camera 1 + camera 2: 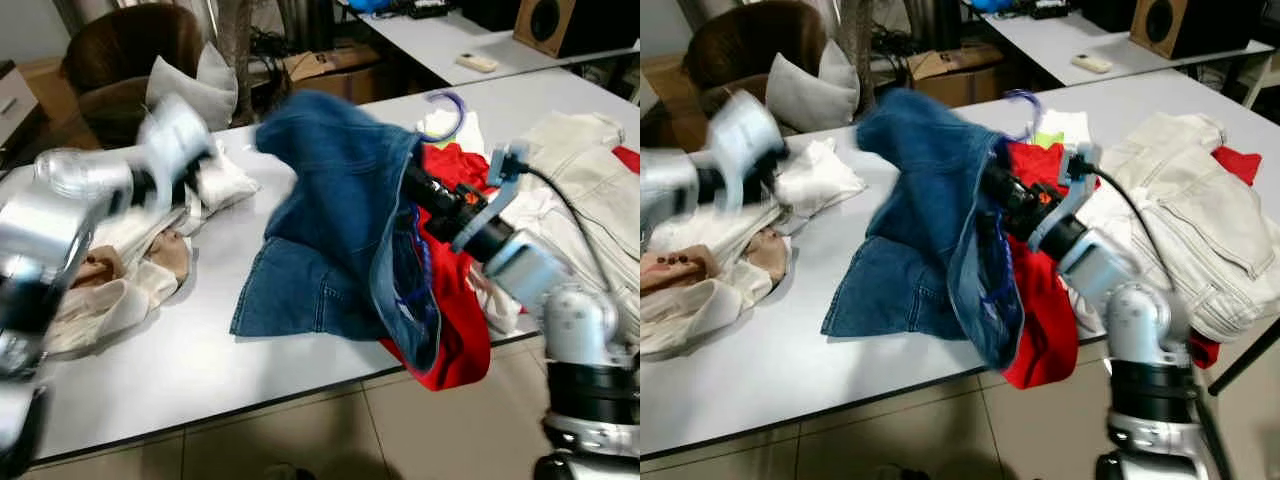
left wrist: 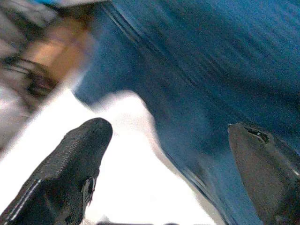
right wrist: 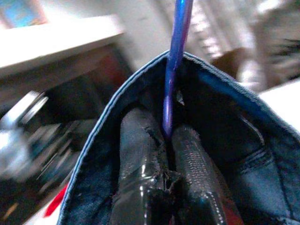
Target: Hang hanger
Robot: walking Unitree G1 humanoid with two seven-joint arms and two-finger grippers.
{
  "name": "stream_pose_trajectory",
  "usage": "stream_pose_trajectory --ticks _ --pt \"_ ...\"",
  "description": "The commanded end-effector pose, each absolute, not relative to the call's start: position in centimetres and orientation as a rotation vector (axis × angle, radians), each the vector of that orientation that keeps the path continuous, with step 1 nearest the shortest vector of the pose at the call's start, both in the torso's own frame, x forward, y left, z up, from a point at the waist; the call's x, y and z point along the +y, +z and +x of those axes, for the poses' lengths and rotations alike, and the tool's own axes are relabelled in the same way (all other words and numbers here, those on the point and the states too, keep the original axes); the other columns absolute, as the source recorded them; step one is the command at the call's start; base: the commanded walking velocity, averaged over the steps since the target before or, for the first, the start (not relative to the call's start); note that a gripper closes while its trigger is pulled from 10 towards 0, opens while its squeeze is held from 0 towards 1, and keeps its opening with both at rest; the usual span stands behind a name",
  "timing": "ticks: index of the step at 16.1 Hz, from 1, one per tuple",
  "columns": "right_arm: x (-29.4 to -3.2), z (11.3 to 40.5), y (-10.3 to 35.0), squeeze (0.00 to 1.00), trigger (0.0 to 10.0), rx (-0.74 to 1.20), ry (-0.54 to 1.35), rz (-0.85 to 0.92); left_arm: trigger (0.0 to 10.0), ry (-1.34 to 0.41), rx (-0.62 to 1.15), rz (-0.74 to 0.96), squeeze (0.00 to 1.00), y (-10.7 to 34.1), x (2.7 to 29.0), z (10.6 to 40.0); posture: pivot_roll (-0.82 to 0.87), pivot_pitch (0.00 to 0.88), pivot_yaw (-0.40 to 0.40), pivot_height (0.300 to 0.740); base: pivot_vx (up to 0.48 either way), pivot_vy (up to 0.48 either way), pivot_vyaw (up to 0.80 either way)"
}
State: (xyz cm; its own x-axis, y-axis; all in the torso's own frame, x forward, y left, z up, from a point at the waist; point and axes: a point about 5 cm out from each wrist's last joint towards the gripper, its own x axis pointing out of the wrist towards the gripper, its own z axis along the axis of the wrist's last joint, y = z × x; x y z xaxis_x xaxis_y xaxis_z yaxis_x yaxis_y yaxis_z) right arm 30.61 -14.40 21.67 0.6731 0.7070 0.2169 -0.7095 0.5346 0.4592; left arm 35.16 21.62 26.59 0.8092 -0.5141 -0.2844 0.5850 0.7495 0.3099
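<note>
A blue denim garment point(image 1: 340, 200) is lifted off the white table point(image 1: 180, 370), draped over my right arm. My right gripper point(image 3: 168, 133) is inside the denim's waistband, shut on the thin purple hanger point(image 3: 178, 56). A loop of the hanger's purple wire point(image 1: 425, 265) shows inside the denim's opening. The hanger's hook sticks up out of the opening; its other parts are hidden by the cloth. My left arm point(image 1: 165, 150) is motion-blurred over the white clothes at the table's left. My left gripper point(image 2: 173, 145) is open, its fingers wide apart, with the denim just ahead of it.
A red garment point(image 1: 455, 330) hangs over the front edge under the denim. Cream clothes point(image 1: 590, 170) cover the right side and pale clothes point(image 1: 110, 270) the left. The hanger's purple hook point(image 1: 447, 103) stands up out of the denim. Cushions point(image 1: 195, 85), a brown chair point(image 1: 120, 45) and a second table point(image 1: 450, 40) stand beyond.
</note>
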Motion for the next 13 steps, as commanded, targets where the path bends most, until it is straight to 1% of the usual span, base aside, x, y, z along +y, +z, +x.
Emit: stream_pose_trajectory --ticks 1,2,3,5,6,7,9,11,13 --pt "-14.1 29.7 23.0 0.00 10.0 -0.044 0.952 0.535 10.0 -0.467 0.055 0.229 1.00 29.0 23.4 36.0 -0.11 0.000 0.129 0.719 0.000 0.000 0.00" --pt "-14.6 29.1 23.8 0.00 10.0 -0.062 1.003 0.517 10.0 -0.394 -0.028 0.131 1.00 30.1 24.7 36.5 -0.11 0.000 0.129 0.719 0.000 0.000 0.00" --pt "-14.6 29.1 23.9 0.00 10.0 -0.065 1.007 0.515 10.0 -0.397 -0.035 0.140 1.00 30.2 24.8 36.5 -0.11 0.000 0.129 0.719 0.000 0.000 0.00" --pt "-15.2 28.4 24.9 0.00 10.0 -0.084 1.053 0.491 10.0 -0.474 -0.091 0.176 1.00 29.8 25.5 36.3 -0.11 0.000 0.134 0.719 0.000 0.000 0.00" --pt "-15.3 28.2 25.2 0.00 10.0 -0.087 1.060 0.482 10.0 -0.517 -0.059 0.240 1.00 28.9 25.7 36.0 -0.11 0.000 0.134 0.719 0.000 0.000 0.00" --pt "-15.4 27.9 25.4 0.00 10.0 -0.088 1.070 0.474 10.0 -0.545 -0.024 0.264 0.97 28.0 26.0 35.8 -0.11 0.000 0.136 0.719 0.000 0.000 0.00" --pt "-15.5 27.2 25.7 0.00 10.0 -0.087 1.112 0.461 10.0 -0.556 0.025 0.320 0.00 26.8 27.2 35.5 -0.11 0.000 0.136 0.719 0.000 0.000 0.00" --pt "-15.4 26.8 25.8 0.00 10.0 -0.082 1.143 0.451 10.0 -0.522 0.036 0.393 0.00 26.3 28.1 35.5 -0.11 0.000 0.135 0.719 0.000 0.000 0.00" --pt "-15.4 26.5 25.8 0.00 10.0 -0.071 1.164 0.439 10.0 -0.554 0.041 0.412 0.00 26.0 28.1 35.5 -0.11 0.000 0.135 0.719 0.000 0.000 0.00"
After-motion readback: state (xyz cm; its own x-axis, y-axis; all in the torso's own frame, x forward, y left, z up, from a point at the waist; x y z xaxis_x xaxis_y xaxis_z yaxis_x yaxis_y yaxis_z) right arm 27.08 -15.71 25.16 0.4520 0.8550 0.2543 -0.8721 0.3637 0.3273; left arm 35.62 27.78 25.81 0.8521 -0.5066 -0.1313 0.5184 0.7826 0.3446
